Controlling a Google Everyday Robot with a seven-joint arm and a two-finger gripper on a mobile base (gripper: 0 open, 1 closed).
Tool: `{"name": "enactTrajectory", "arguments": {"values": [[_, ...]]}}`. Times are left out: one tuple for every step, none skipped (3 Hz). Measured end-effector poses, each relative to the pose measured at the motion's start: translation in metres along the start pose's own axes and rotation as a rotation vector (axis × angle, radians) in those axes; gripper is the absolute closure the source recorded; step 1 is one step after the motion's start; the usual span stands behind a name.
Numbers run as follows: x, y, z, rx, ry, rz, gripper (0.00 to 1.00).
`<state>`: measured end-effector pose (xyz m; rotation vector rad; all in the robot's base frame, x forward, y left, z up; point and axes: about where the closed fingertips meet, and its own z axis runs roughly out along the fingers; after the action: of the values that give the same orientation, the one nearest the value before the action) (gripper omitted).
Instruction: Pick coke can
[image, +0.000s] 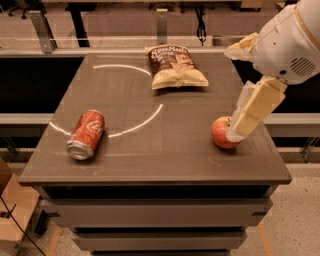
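Well apart from the end effector (236, 133) (grip state unclear) by the apple (220, 135), coke can (86, 134) on its side.

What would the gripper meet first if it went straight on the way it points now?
Probably the round red apple. The gripper, near the right edge of the dark tabletop, points down and left, its tip overlapping the apple. Depth is unclear, so it might reach the tabletop instead.
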<state>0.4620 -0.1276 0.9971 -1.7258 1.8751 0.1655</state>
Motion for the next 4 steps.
{"name": "enactTrajectory", "arguments": {"values": [[0.001,0.0,0.0,0.001,0.003,-0.001,0.0],[-0.012,-0.001,0.007,-0.003,-0.018,-0.029,0.0],[-0.041,-0.001,0.035,-0.04,-0.065,-0.086,0.0],[-0.076,0.007,0.072,-0.103,-0.148,-0.124,0.0]]}}
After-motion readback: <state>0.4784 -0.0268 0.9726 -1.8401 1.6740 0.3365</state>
